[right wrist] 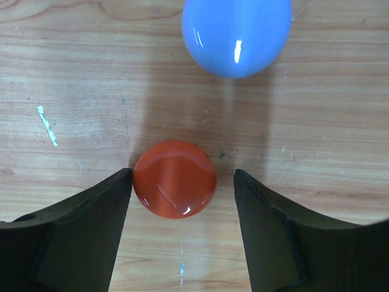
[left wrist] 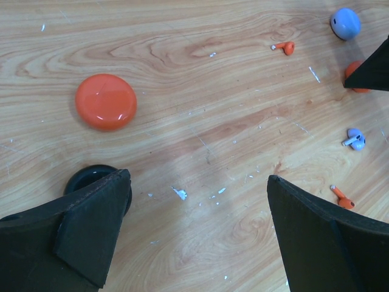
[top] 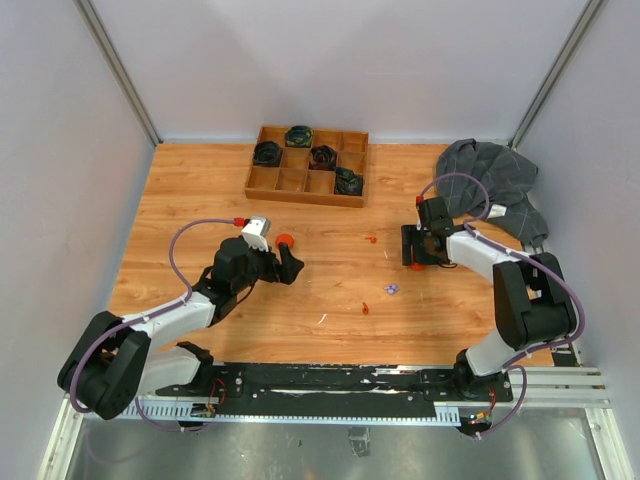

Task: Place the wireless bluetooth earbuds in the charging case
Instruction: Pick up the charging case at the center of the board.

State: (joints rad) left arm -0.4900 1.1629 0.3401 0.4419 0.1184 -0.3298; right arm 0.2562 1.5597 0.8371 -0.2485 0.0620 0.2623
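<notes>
Two orange-red earbuds (top: 371, 239) (top: 365, 309) and a pale lavender earbud (top: 391, 289) lie loose on the table between the arms. In the left wrist view they show as an orange one (left wrist: 287, 47), a lavender one (left wrist: 354, 139) and an orange one (left wrist: 342, 198). My left gripper (left wrist: 197, 179) is open and empty over bare wood, with an orange puck case (left wrist: 106, 101) ahead of it and a black case (left wrist: 85, 180) half hidden by its left finger. My right gripper (right wrist: 182, 176) is open around a small orange case (right wrist: 175, 178), which touches the left finger. A blue case (right wrist: 237, 33) lies just beyond.
A wooden compartment tray (top: 306, 186) with several black plastic bags stands at the back middle. A grey cloth (top: 490, 175) lies at the back right. White slivers (left wrist: 179, 193) dot the wood. Walls close in left, right and back.
</notes>
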